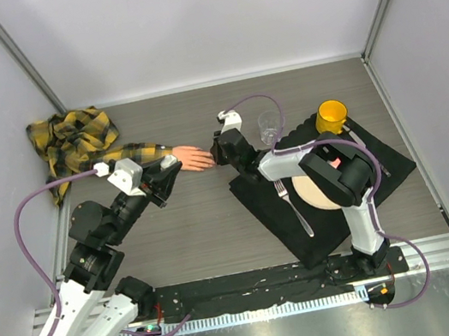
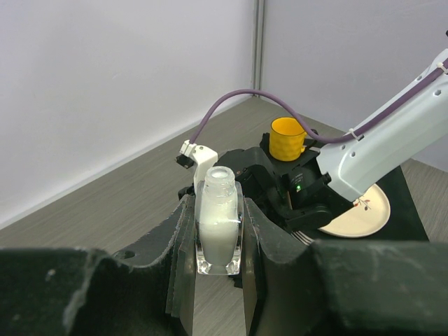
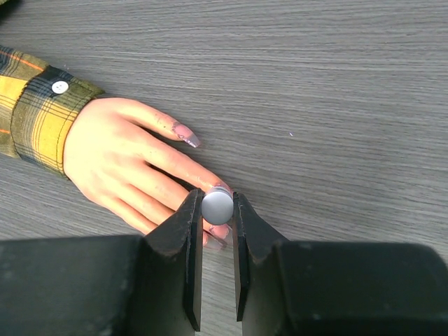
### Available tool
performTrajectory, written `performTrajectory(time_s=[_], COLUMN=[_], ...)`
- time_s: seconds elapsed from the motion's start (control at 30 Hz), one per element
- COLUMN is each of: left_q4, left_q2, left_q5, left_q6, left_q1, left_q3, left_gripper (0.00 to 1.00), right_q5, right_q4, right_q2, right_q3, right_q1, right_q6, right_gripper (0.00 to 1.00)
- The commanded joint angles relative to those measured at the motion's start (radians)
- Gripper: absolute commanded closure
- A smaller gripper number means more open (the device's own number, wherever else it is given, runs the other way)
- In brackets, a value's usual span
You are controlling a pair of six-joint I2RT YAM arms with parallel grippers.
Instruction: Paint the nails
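Wood-grain table [image 3: 336, 84], pinkish nails [image 3: 190, 138] on peach hand [image 3: 112, 154], left jaws gripping bottle [image 2: 218, 224], right jaws gripping cap [image 3: 217, 207]

The nails [image 3: 190, 138] are small, tapered and glossy mauve-pink, tipping a peach-pink fake hand [image 3: 112, 157] that lies flat, palm down; 2 show clearly, the rest are hidden.
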Motion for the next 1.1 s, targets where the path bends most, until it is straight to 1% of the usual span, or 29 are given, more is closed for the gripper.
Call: performTrajectory(time_s=[0.0,1.07], left_q4=[0.03,0.032], left_q2=[-0.009,-0.008], left_q5=[0.009,0.011], left_q6=[-0.008,-0.007], left_q1=[0.004,0.004], left_q3=[0.026,0.026], left_gripper=[1.0,1.0], right_q5=[0.028,0.051], right_q4=[0.022,-0.014], right_q2=[0.001,0.019], right_q3=[0.037,0.054], right_q1=[0.002,-0.004], right_q6=[0.011,0.02], right_gripper=[1.0,0.99])
